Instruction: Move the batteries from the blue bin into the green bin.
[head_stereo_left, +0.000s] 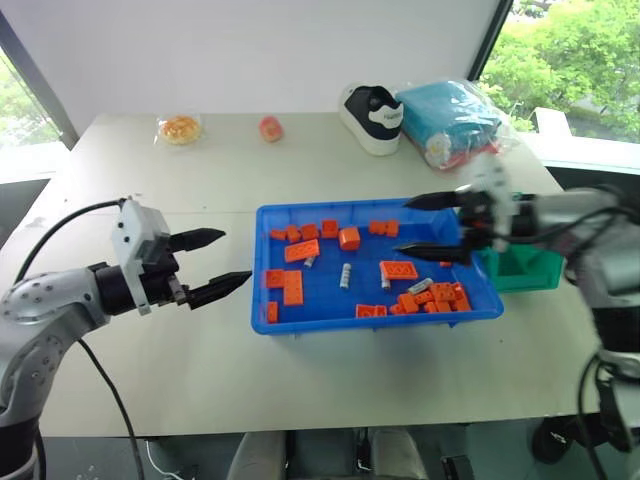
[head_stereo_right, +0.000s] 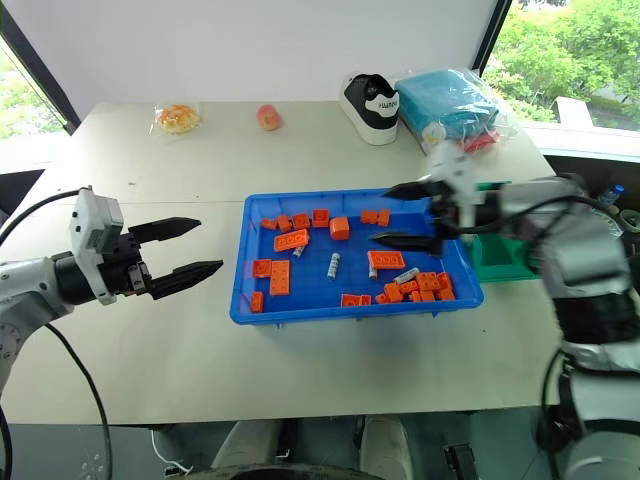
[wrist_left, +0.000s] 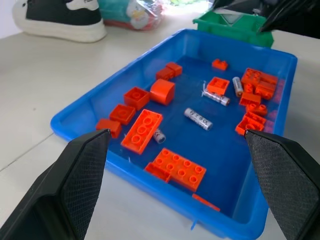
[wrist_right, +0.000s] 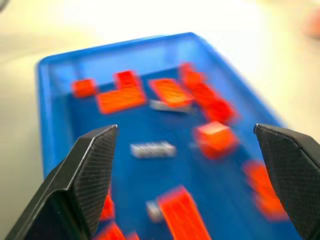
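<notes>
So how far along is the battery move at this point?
Done: cannot tell whether any battery is in the green bin; its inside is hidden. In hand: nothing; the right claw is open over the blue bin, and the left claw is open beside it. Left: several batteries lie among the orange bricks.

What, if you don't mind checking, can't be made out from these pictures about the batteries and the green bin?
- Inside of the small deep green plastic bin: hidden in both eye views by the right claw and its arm; whether any battery lies in it cannot be told.
- Count of the small silver-grey cylindrical batteries in the shallow bright-blue plastic tray: uncertain; orange toy bricks partly cover some.
- Right wrist view: motion blur smears the details.
</notes>
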